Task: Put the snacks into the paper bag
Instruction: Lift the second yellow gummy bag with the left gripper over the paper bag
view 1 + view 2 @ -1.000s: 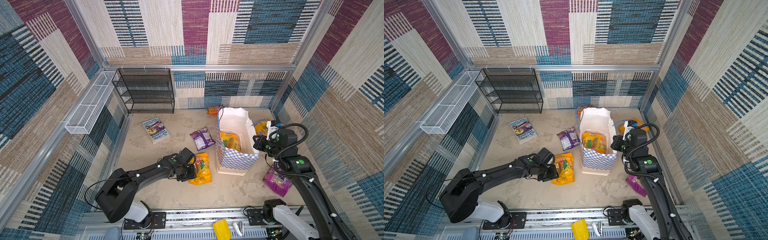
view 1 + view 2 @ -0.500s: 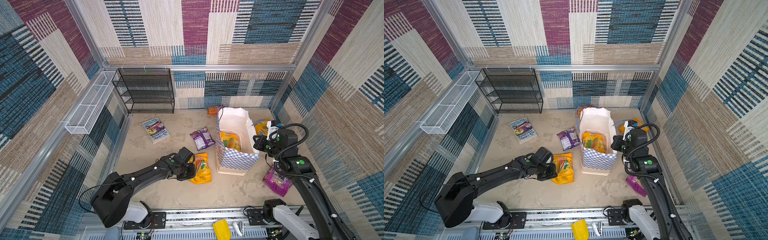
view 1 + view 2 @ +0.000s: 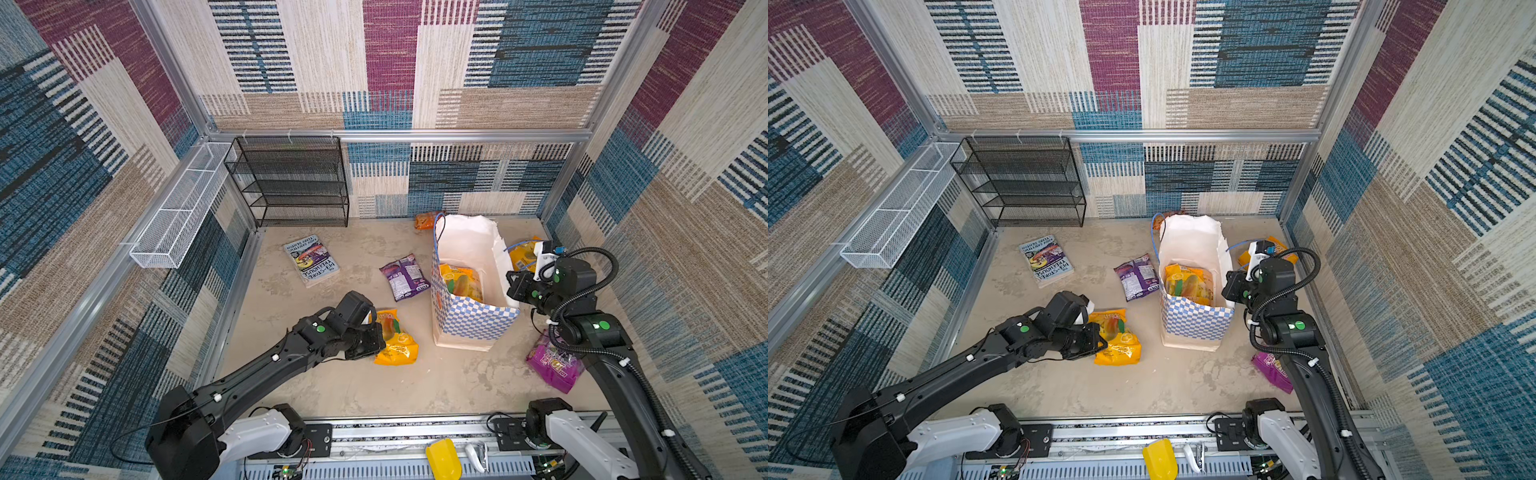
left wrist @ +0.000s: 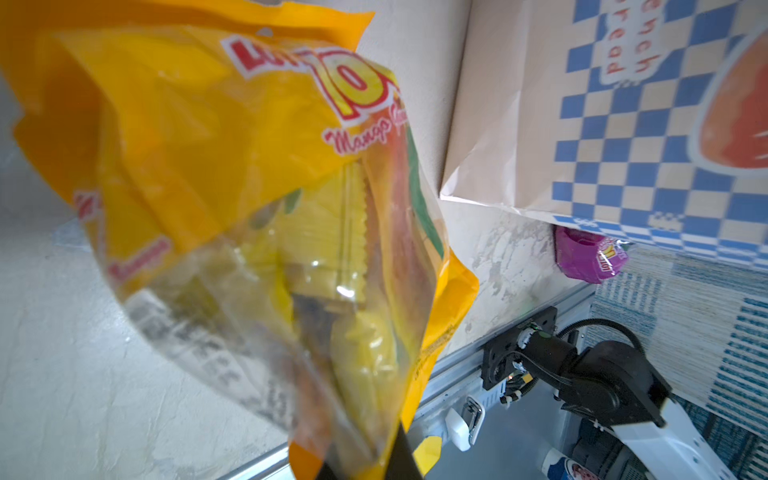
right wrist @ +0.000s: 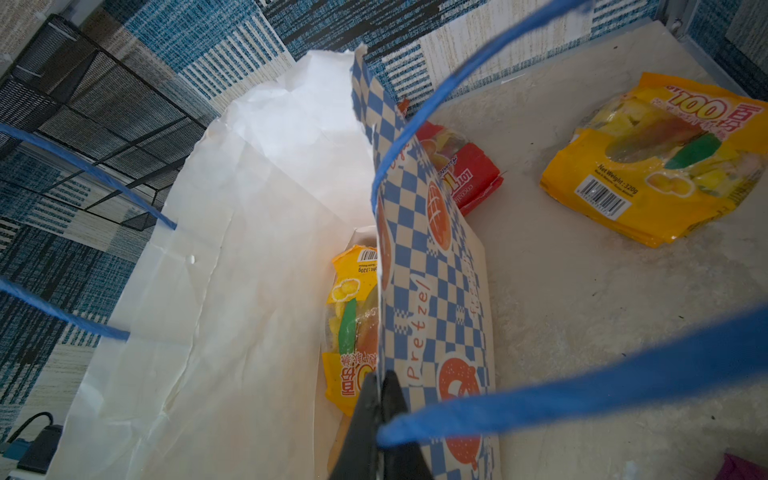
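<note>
Your left pincer (image 3: 374, 337) is clenched on the yellow mango packet (image 3: 397, 340), gripping the long edge that faces the arm. The packet's long axis runs roughly from the front rail toward the back wall. It sits just left of the paper bag (image 3: 473, 322) without touching it. You cannot tell from these views whether it has cleared the worktop (image 3: 374, 386).

Your right pincer (image 3: 513, 289) is clamped on the rim of the bag's right wall, seen up close in the right wrist view. The bag stands upright, mouth up, and the longer side of its mouth runs front to back. A second yellow packet (image 3: 461, 284) is inside. A purple packet (image 3: 405, 277) lies flat to the bag's left, well apart from both pincers.
</note>
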Tool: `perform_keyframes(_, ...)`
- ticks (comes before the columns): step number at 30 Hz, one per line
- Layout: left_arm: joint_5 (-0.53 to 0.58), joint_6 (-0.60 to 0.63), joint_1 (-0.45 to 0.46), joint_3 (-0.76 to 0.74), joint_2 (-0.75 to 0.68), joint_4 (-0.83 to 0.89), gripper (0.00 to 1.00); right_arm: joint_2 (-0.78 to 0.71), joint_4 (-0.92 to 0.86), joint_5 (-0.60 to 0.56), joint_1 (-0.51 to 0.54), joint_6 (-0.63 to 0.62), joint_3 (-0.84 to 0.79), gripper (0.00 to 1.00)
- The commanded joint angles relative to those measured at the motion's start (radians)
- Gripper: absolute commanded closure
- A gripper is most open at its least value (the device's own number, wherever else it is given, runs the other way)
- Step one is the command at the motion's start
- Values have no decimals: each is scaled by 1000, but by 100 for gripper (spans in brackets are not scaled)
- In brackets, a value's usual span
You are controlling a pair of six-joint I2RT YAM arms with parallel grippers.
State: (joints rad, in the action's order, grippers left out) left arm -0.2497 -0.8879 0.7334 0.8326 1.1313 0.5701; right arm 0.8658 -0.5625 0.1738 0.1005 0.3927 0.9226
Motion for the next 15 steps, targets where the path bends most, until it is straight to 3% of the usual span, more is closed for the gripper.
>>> perform_keyframes(1,13,8,-3,32,-53,5,100,-3,-7,11,0,5,5,100)
perform_keyframes(15,98,130,-14,346,-162,178,100,-5,-8,16,0,3,13,100)
